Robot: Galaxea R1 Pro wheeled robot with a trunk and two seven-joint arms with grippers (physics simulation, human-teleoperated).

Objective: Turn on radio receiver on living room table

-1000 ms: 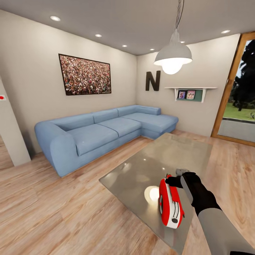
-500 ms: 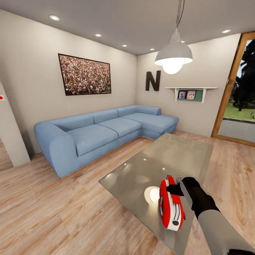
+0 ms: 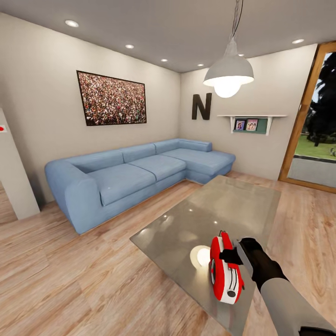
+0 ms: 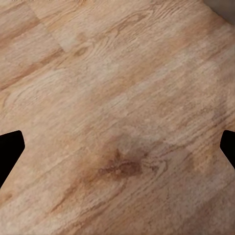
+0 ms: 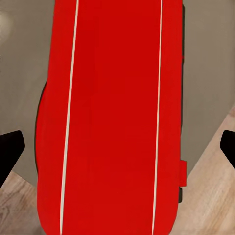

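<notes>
The glossy red radio receiver (image 3: 225,270) with white trim stands on its edge near the front corner of the grey glass table (image 3: 224,205). My right gripper (image 3: 229,255) reaches in from the right, and its black fingers rest against the radio's upper side. In the right wrist view the radio's red body (image 5: 112,122) with two thin white lines sits close ahead, while the right gripper (image 5: 117,149) is open with its fingertips (image 5: 10,152) wide apart on either side. My left gripper (image 4: 117,147) is open over bare wood floor (image 4: 117,73), nothing between its fingers.
A long blue L-shaped sofa (image 3: 135,177) runs behind the table. A white pendant lamp (image 3: 228,70) hangs above it, and its glare shows on the glass beside the radio. A wood-framed glass door (image 3: 312,140) is at the right. Light wood floor (image 3: 70,270) surrounds the table.
My right gripper has come down and nearer along the radio's upper side, from its far end toward its middle. The radio has stayed in place.
</notes>
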